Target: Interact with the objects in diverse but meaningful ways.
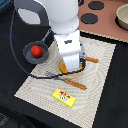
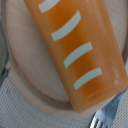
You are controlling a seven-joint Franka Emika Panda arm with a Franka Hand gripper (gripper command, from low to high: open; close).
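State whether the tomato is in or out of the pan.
In: the red tomato sits inside the grey pan, its rim all around it.

Black table [image 1: 15,60] carrying striped placemat [image 1: 95,75]; grey pan [image 1: 30,56] sitting at mat edge, tan board [image 1: 107,22] lying beyond.

No legible text or numbers anywhere.

Bread loaf [image 2: 75,55] cut off; fingers hidden.
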